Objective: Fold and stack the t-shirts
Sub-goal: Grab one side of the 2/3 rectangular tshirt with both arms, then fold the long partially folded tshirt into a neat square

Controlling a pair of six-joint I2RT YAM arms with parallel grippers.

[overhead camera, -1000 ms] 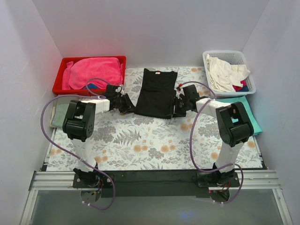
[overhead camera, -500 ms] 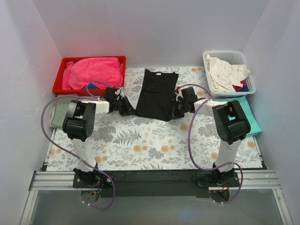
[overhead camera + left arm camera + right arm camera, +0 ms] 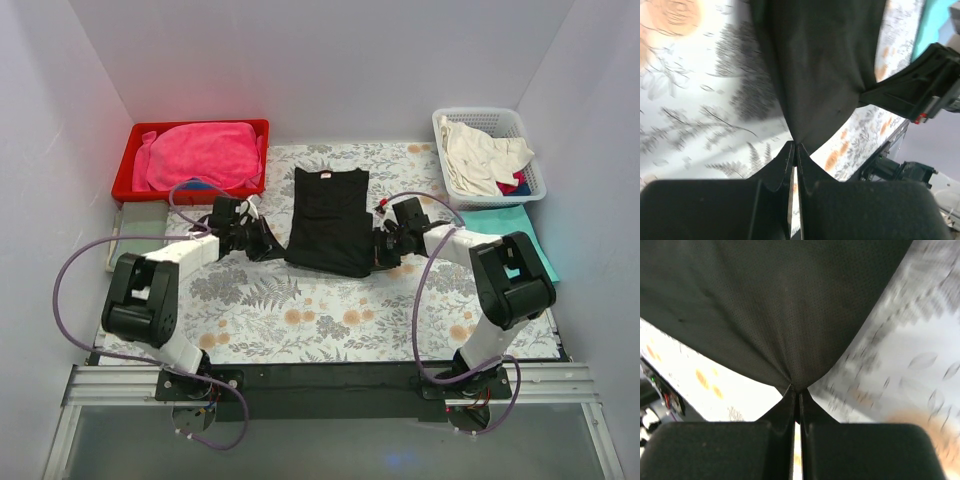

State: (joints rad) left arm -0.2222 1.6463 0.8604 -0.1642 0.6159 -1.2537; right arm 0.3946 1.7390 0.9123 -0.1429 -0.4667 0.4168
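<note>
Got a black tee (image 3: 328,220) laid out on the floral worktop (image 3: 300,310), mid-back, collar toward the far wall and hem toward the arm bases. Looks narrowed to a long rectangle, a bit wrinkly.

Seeing left fingers (image 3: 788,157) clenched on the near-left hem corner and right fingers (image 3: 790,402) clenched on the near-right one, w/ both arms reaching low across the worktop.

On left wrist cam: tips pressed tight together, black fabric drawn to a point right btwn them, then fanning out wide. Same deal on right wrist cam, cloth pinched into a peak at the tips. Left corner is lifted clear of the worktop, can't tell if the right one is lifted clear or just tugged.

Also spotting a teal tee (image 3: 512,220) flat at the right edge, just in front of a white basket (image 3: 478,113) w/ cream clothes (image 3: 480,155) heaped inside. Well apart from the black one.

Back-left: red bin (image 3: 122,182) holding a pink cloth (image 3: 200,152). Pale folded cloth (image 3: 135,235) just in front of that bin.
</note>
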